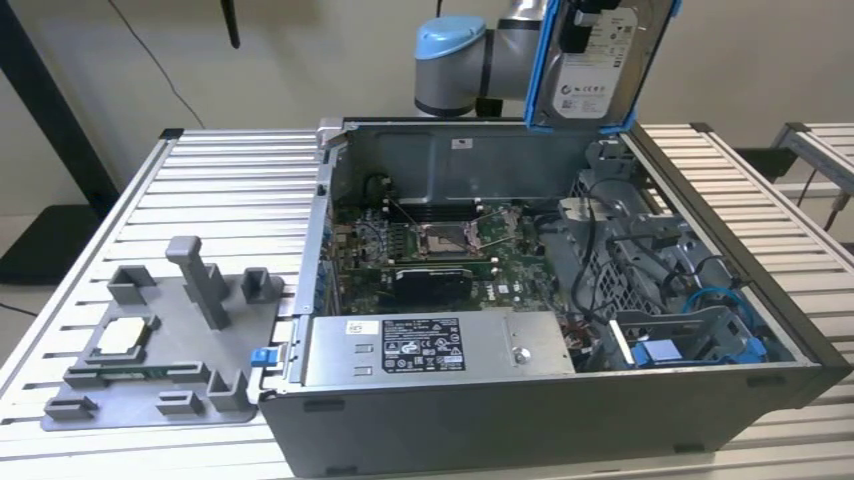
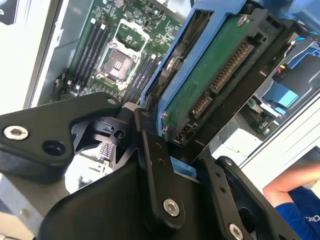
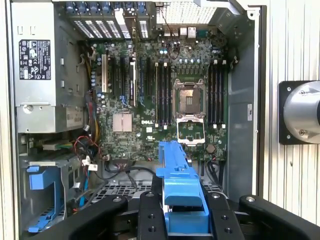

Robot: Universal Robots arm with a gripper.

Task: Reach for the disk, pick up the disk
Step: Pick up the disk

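Note:
The disk (image 1: 597,62), silver with a white label in a bright blue frame, hangs upright above the back right corner of the open computer case (image 1: 534,420). In the second wrist view the disk (image 2: 210,85) shows its green board and connector side. My gripper (image 3: 184,214) is shut on the disk's blue frame (image 3: 181,187), with a black finger on either side. In the second wrist view the gripper (image 2: 182,167) clamps the frame's upper end. The motherboard (image 3: 165,100) lies well below the disk.
A power supply (image 1: 414,345) sits at the case's front, and a blue plastic bay piece (image 1: 681,352) at its right. A grey fixture (image 1: 160,350) holding a small square chip (image 1: 120,336) lies on the slatted table (image 1: 227,180). A person's arm (image 2: 295,192) is beside the case.

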